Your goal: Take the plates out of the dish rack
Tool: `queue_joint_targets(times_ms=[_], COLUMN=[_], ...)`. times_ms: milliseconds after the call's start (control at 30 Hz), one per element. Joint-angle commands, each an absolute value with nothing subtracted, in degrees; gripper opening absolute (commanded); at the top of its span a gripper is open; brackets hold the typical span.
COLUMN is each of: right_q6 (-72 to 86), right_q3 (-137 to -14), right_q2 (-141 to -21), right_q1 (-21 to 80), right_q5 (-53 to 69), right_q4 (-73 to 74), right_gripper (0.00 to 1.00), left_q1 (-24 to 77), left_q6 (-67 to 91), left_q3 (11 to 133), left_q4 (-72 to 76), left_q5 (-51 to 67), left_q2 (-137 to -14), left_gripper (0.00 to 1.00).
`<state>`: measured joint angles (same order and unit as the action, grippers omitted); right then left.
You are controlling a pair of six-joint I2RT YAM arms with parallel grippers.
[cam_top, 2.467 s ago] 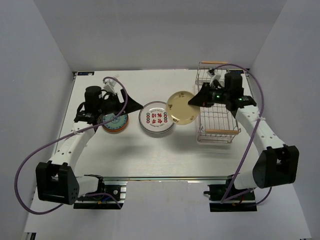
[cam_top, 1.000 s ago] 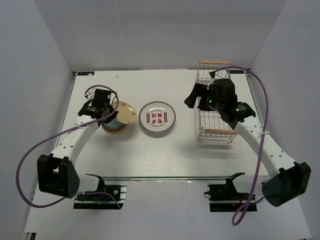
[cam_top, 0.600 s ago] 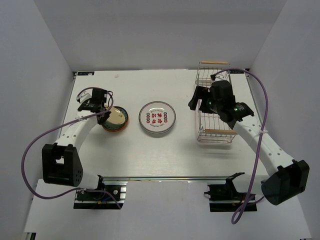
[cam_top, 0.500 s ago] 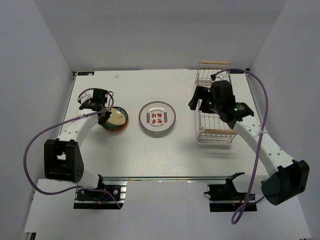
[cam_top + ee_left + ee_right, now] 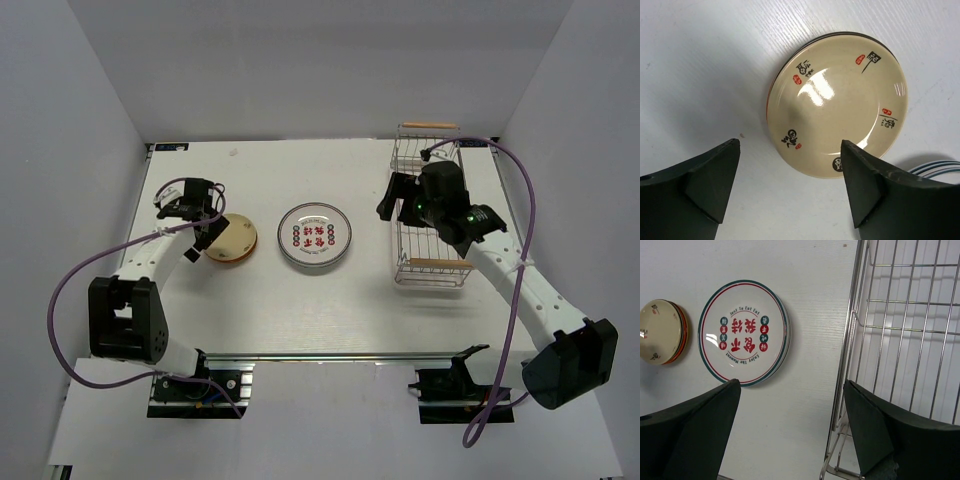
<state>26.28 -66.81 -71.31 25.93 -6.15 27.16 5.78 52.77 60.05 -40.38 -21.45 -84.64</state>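
I'm planning to raise the wide-open, empty left gripper [image 5: 790, 172] straight above the tan patterned plate [image 5: 837, 102]; the right gripper [image 5: 790, 422] is hanging open, empty.

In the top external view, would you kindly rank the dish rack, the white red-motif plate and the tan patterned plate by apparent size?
1. dish rack, clearly the largest.
2. white red-motif plate.
3. tan patterned plate, noticeably smaller than the white one.
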Motion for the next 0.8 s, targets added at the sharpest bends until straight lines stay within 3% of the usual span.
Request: queue_joint_targets(times_ms=[0,67,300,633,767], right_q6=[25.1,24.8,21.6,20.0,20.2], right_q3=[-66.2,-65.8,-62.9,-51.3,-47.0], right_q2=[-69.9,-69.3,-66.1,-49.2,-42.3], right_q1=[25.8,25.8,25.8,25.9,25.9], right_q5=[-7.7,-7.9,-10.4,-19.1,-20.1], right_q4=[27.2,27.0,26.2,21.7,22.4], right_gripper=[0.89,0.89,0.89,0.89,0.89], left_q1=[5.6,5.6,6.9,6.9,6.9], left_q6=[52.4,51.8,40.9,31.8,27.3], left_q3=[60.9,61.6,62.1,43.9,40.3], left_q4=[-41.5,-42.0,-35.2,-9.8,-10.4], left_q5=[-21.2,-20.8,-13.9,6.3,11.7], left_q2=[-81.6,-81.3,-77.4,-48.7,-38.6], left_gripper=[0.92,0.98,0.98,0.98,0.98])
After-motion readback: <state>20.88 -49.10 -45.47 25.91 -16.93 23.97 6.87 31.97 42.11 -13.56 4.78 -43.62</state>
